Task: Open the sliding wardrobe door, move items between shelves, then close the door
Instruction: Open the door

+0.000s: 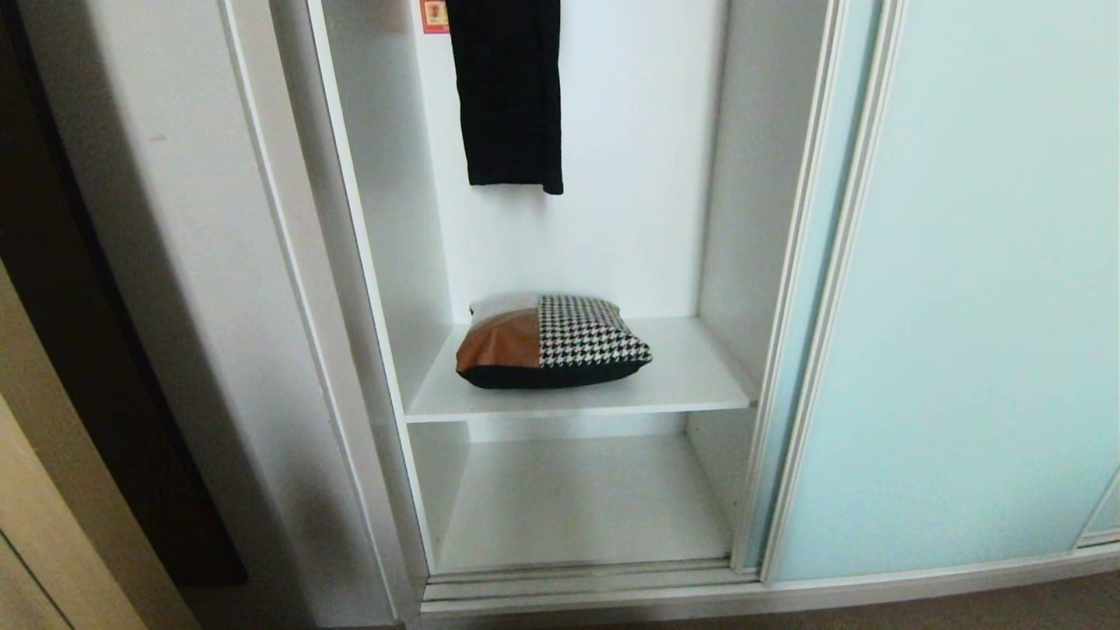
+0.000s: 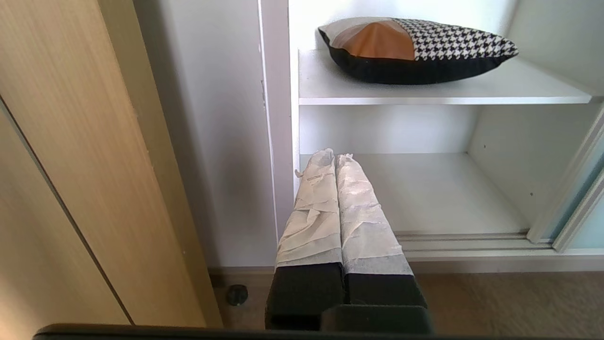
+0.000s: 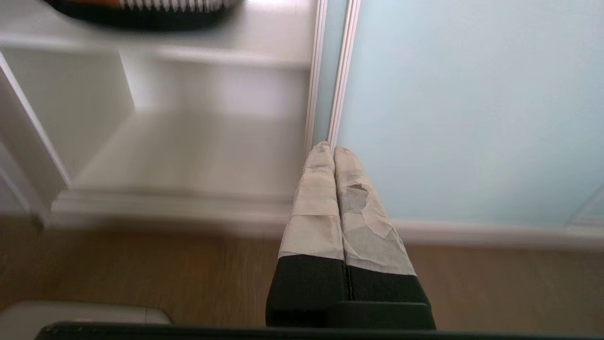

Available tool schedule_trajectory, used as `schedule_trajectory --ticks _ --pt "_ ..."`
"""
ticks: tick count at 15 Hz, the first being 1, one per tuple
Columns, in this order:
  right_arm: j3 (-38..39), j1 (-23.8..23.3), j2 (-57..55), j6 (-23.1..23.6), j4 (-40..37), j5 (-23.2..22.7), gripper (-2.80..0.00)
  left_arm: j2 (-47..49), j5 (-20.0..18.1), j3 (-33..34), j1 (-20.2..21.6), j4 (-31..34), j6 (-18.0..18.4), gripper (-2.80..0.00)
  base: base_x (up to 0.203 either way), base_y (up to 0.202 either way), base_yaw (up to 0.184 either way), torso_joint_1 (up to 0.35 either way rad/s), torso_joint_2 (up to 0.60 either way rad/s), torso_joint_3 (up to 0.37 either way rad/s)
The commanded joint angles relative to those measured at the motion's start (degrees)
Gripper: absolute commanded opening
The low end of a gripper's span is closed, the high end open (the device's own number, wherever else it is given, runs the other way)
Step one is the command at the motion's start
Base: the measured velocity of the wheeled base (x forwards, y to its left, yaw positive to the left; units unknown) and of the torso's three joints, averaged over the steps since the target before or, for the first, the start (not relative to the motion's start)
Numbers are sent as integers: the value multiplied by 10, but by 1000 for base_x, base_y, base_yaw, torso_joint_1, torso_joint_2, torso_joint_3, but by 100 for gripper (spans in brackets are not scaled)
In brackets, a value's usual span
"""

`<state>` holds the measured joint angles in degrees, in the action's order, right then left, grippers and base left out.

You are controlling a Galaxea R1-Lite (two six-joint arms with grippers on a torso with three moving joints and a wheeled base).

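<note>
Taped left gripper (image 2: 336, 158) and right gripper (image 3: 329, 148) both sit pressed closed, holding nothing. Mid-frame, the cushion (image 1: 551, 341) lies on the upper shelf (image 1: 691, 385) (lower shelf (image 1: 582, 503) probably bare); sliding wardrobe door (image 1: 971, 289) fills the right.

Even, soft daylight, bright on the white shelves (image 1: 691, 385); a shadow falls across the wardrobe side panel (image 1: 219, 289) and the far-left edge is dark. Head view bows straight lines near the edges. Right wrist view is motion-blurred, cushion (image 3: 141, 9) and shelving smeared; left wrist view sharp.
</note>
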<state>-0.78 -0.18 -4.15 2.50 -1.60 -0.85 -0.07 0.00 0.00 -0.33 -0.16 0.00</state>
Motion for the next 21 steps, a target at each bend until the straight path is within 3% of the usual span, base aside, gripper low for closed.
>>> schedule_trajectory --ticks 1,7,10,21 --pt "9 1 42 -4 19 -1 -280 0 0 0 0 0 0 -280 0 0 0 0 0 0" --pt "8 1 42 8 18 -5 -280 0 0 0 0 0 0 -280 0 0 0 0 0 0" --pt "8 1 42 -14 20 -2 -280 0 0 0 0 0 0 -280 0 0 0 0 0 0" --pt "8 1 42 -15 20 -1 -280 0 0 1 0 2 5 -280 0 0 0 0 0 0"
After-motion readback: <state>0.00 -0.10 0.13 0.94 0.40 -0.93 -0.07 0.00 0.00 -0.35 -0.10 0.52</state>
